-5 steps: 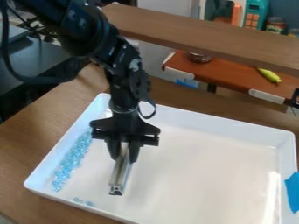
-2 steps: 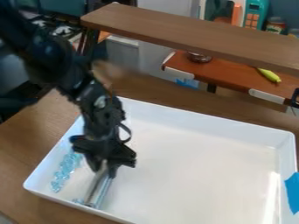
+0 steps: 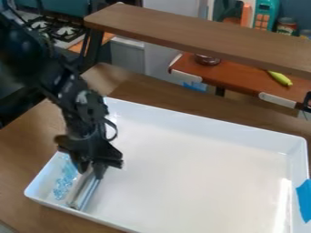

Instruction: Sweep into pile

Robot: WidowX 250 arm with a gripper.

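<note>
The black gripper (image 3: 90, 169) hangs over the left part of the white tray (image 3: 206, 129), shut on a silver metal bar (image 3: 84, 191). The bar slants down from the fingers to the tray floor, its lower end close to the front wall. Small light-blue pieces (image 3: 62, 183) lie in a narrow band between the bar and the tray's left wall. The arm and gripper cover the far part of that band.
A wooden table (image 3: 30, 148) carries the tray. Blue tape (image 3: 305, 200) is stuck at the tray's right wall. Behind stand a raised wooden shelf (image 3: 200, 34), a red-brown surface (image 3: 237, 82) with a yellow object (image 3: 280, 78), and a stove (image 3: 57, 31) at the upper left.
The gripper and its bar have moved left and a little toward the front, up beside the blue pieces. The few pieces near the front wall are now hidden or displaced.
</note>
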